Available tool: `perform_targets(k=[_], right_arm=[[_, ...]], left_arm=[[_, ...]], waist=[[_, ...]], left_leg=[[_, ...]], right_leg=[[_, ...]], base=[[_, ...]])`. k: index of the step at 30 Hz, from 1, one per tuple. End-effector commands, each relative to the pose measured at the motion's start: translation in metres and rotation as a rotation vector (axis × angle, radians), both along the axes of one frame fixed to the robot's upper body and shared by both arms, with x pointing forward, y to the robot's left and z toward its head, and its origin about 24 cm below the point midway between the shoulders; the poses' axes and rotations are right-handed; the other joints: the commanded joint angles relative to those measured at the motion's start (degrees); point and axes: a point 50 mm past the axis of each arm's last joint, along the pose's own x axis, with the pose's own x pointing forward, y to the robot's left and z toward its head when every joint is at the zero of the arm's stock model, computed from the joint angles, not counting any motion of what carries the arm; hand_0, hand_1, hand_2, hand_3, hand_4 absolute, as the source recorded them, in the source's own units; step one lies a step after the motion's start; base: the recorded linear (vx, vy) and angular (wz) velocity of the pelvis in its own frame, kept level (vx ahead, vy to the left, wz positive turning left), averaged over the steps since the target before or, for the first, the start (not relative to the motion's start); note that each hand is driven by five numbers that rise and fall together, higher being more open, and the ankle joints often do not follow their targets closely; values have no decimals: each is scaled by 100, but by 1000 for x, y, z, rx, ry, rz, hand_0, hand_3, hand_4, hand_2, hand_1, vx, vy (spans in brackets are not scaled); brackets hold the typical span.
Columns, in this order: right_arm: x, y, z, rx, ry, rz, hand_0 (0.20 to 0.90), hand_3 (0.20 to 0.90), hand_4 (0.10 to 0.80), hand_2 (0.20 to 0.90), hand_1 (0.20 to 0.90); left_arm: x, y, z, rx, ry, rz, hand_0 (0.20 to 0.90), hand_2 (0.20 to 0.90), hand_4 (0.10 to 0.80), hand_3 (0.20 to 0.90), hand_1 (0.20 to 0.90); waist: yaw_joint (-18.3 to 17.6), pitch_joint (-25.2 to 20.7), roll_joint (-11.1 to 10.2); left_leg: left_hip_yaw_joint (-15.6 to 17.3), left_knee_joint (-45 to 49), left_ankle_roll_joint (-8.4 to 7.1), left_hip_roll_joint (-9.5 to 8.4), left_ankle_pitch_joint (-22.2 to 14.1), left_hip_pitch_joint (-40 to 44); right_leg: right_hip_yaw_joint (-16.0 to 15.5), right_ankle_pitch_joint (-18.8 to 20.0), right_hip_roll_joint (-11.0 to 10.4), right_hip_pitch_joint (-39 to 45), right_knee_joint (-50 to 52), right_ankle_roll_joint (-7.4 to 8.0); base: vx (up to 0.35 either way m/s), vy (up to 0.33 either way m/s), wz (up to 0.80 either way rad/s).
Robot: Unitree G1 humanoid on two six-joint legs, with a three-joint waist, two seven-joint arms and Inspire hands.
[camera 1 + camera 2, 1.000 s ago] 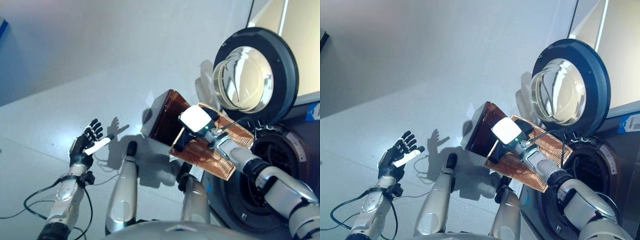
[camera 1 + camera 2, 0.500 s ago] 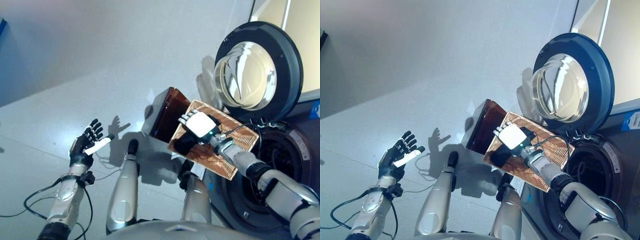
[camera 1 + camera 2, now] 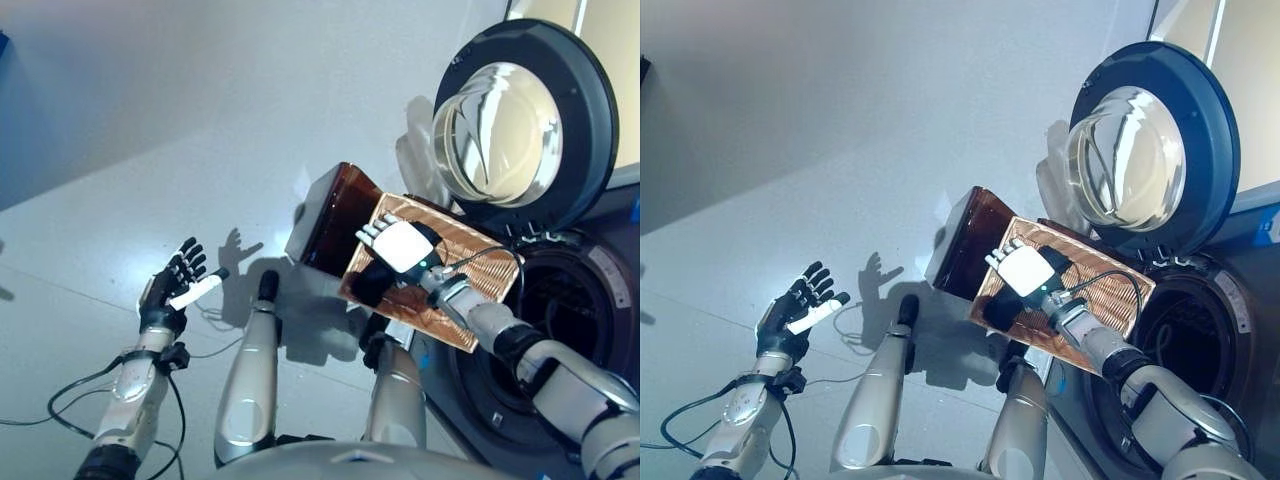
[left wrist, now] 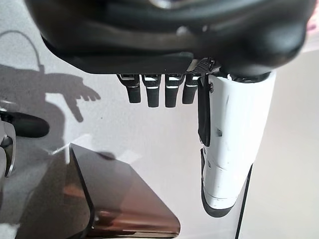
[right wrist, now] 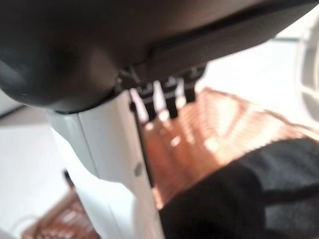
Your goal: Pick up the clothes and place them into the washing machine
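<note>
A shallow wicker basket (image 3: 470,245) rests on a dark brown box (image 3: 335,215) next to the washing machine. Its round door (image 3: 520,125) stands open above the dark drum opening (image 3: 565,330). A black cloth (image 3: 368,287) lies at the basket's near end. My right hand (image 3: 398,246) is over the basket, just above the cloth, with its fingers (image 3: 368,232) straight toward the box. In the right wrist view the black cloth (image 5: 239,199) lies by the palm with wicker (image 5: 224,119) beyond. My left hand (image 3: 170,285) is open and empty, held up over the floor to the left.
Grey floor (image 3: 150,150) stretches left and behind the box. The left wrist view shows the brown box (image 4: 124,199) on the floor. The machine's dark front (image 3: 610,280) fills the right side.
My right hand has turned and settled lower over the basket, its fingers now reaching toward the box-side rim. The camera shifted slightly. The left hand has not moved.
</note>
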Motion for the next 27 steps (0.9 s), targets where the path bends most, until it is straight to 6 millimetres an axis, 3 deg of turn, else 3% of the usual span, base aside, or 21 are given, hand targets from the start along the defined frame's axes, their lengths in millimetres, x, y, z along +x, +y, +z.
perform_targets(k=[1,10,15,19,24,27], right_arm=[[9,-25,38,46,-169,-50,900,900,800,900,900],[23,5,51,96,-168,25,900,900,800,900,900],[23,5,43,72,-138,17,900,900,800,900,900],[19,-6,33,31,-108,-20,900,900,800,900,900],[6,-49,19,-47,-86,-168,900,900,800,900,900],[-2,-63,17,-78,-79,-195,900,900,800,900,900]], left_arm=[[-8,11,20,68,-108,7,900,900,800,900,900],[-4,7,18,64,-100,-8,900,900,800,900,900],[-3,7,22,61,-118,-17,900,900,800,900,900],[-5,10,21,65,-110,-4,900,900,800,900,900],[-9,13,19,63,-99,9,900,900,800,900,900],[-10,15,19,70,-95,5,900,900,800,900,900]], waist=[[-79,-409,-12],[21,-462,-94],[67,-471,-81],[65,-485,-88],[-2,-498,-86],[-50,-494,-88]], left_leg=[[-254,-167,-441,285,421,-389],[-325,-200,-433,288,427,-323],[-367,-221,-437,262,442,-329],[-364,-238,-439,260,444,-326],[-337,-231,-436,272,430,-305],[-313,-200,-439,286,409,-284]], right_leg=[[91,427,-82,-178,100,204],[18,422,-89,-78,110,206],[-40,412,-115,-42,115,207],[-47,406,-115,-41,112,208],[4,394,-87,-60,125,198],[40,375,-72,-78,155,199]], base=[[0,0,0],[1,-6,1],[2,1,5],[3,4,4],[0,0,0],[-4,1,-3]])
